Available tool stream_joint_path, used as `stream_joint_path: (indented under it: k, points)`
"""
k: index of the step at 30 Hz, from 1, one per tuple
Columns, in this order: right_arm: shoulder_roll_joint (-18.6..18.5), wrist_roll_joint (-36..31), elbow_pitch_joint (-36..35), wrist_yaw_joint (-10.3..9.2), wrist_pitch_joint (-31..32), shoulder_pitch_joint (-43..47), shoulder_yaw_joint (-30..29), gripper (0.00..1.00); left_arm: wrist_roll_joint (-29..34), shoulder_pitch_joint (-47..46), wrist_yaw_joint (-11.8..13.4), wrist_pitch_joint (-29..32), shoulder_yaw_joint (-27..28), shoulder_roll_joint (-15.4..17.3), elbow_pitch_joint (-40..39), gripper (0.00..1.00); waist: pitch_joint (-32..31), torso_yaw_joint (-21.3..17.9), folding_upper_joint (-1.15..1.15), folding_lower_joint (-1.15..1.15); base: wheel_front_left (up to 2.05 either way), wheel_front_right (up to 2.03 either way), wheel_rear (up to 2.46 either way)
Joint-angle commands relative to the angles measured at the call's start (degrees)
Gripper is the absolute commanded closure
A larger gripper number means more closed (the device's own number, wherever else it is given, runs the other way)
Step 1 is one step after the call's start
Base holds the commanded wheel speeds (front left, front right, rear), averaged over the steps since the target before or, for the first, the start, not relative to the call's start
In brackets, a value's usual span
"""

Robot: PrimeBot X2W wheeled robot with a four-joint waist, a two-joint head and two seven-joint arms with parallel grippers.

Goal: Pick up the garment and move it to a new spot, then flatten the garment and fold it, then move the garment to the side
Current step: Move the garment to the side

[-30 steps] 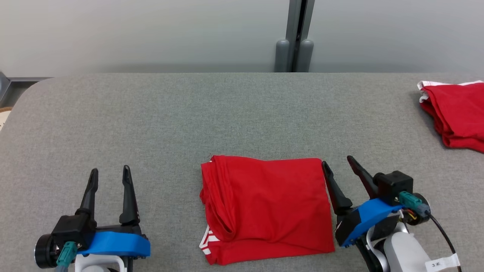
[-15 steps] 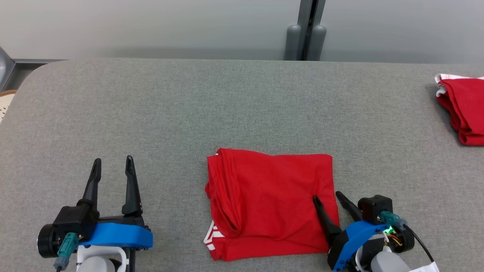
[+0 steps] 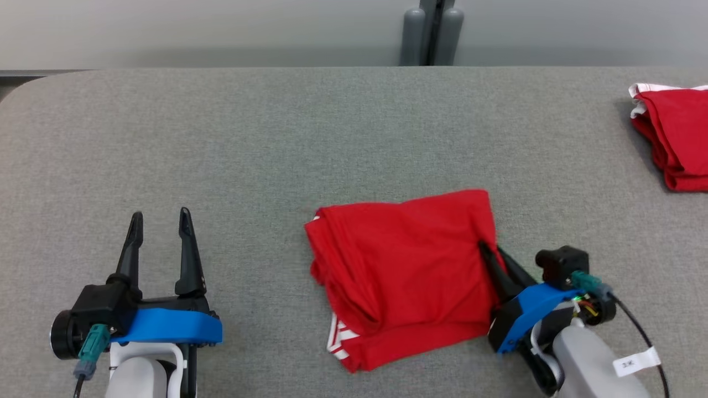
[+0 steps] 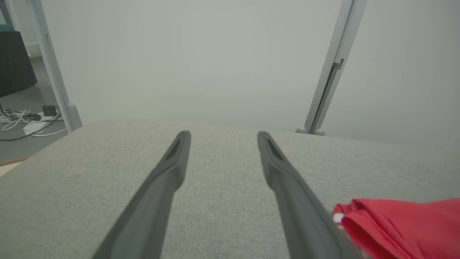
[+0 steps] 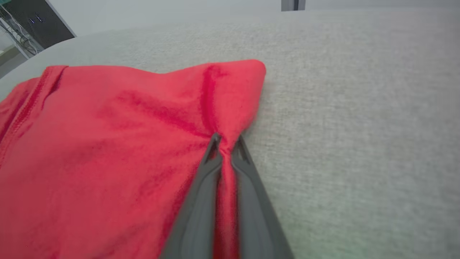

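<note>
The folded red garment (image 3: 404,271) with white trim lies on the grey table, a little right of centre near the front edge. My right gripper (image 3: 489,249) is shut on the garment's right edge, and the right wrist view shows red cloth (image 5: 107,144) pinched between the two fingertips of that gripper (image 5: 226,140). The cloth bunches into a ridge at the pinch. My left gripper (image 3: 159,218) stands open over bare table to the garment's left, holding nothing; in the left wrist view its gripper (image 4: 222,135) is spread, with the garment's corner (image 4: 395,223) at the lower right.
A second red garment (image 3: 675,138) with white trim lies at the table's far right edge. A grey post (image 3: 431,30) stands behind the table's back edge against a pale wall. Bare grey table (image 3: 221,138) stretches to the left and behind.
My right gripper closed on the garment's right edge, and the garment has turned and shifted, its right side pulled up and bunched. The head camera also moved. The left gripper stayed put.
</note>
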Motion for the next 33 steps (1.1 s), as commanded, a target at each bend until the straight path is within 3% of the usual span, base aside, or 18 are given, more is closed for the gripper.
stream_joint_path:
  k: [1, 13, 18, 28, 33]
  points:
    - [-1.9, -0.2, -0.4, -0.09, -0.6, -1.6, -0.8, 1.0, -0.1, -1.3, 0.1, -0.3, 0.0, -0.1, -0.4, 0.0, 0.6, -0.6, 0.0, 0.0, 0.0, 0.0, 0.0]
    - [-12.3, -0.7, -4.3, -0.08, -1.6, -4.8, -7.7, 1.0, 2.0, -6.1, -1.2, -0.3, 0.3, 0.1, -2.7, 0.0, 7.7, -7.7, 0.0, 0.0, 0.0, 0.0, 0.0]
    - [-14.0, -1.3, -6.8, -0.07, -2.1, -5.2, -10.9, 1.0, 2.9, -7.7, -1.5, -0.3, 0.8, 0.7, -3.6, 0.0, 9.9, -10.0, 0.0, 0.0, 0.0, 0.0, 0.0]
    - [-16.8, -4.7, -11.9, -0.07, 0.1, -12.3, -8.9, 1.0, 3.7, -9.3, -2.0, -0.3, 0.2, 0.7, -4.2, 0.0, 11.5, -10.2, 0.0, 0.0, 0.0, 0.0, 0.0]
    - [-22.3, -6.7, -13.5, -0.07, 4.3, -19.8, -8.5, 1.0, 3.8, -11.1, -2.2, -0.3, -0.7, 0.7, -6.1, 0.0, 14.7, -9.1, 0.0, 0.0, 0.0, 0.0, 0.0]
